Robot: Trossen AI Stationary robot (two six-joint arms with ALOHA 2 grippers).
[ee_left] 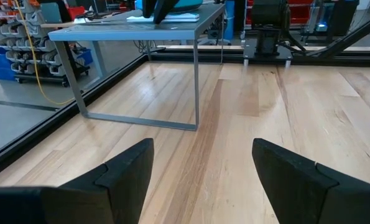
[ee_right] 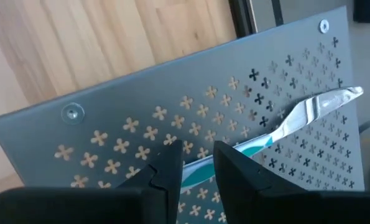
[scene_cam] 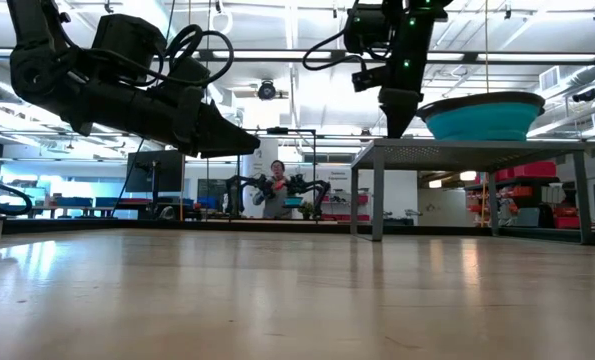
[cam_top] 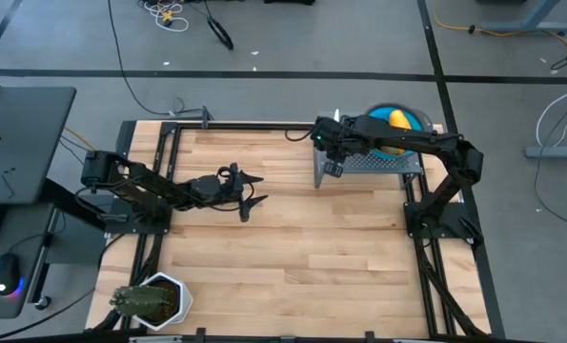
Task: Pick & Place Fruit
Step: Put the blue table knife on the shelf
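1. Wooden table (cam_top: pixel 293 238) stands at the centre of the high view, with the left gripper (cam_top: pixel 248 195) hovering over its bare middle, fingers (ee_left: pixel 125 171) spread wide and empty.
2. Only the right wrist view shows the right gripper (ee_right: pixel 197 163) narrowed around the knife (ee_right: pixel 296 121) handle on the perforated grey shelf (ee_right: pixel 141 99).
3. Yellow fruit (cam_top: pixel 394 118) sits in the blue bowl (cam_top: pixel 407 122) on that shelf.
4. Low view alone shows a person (scene_cam: pixel 274 190) in the lab behind.
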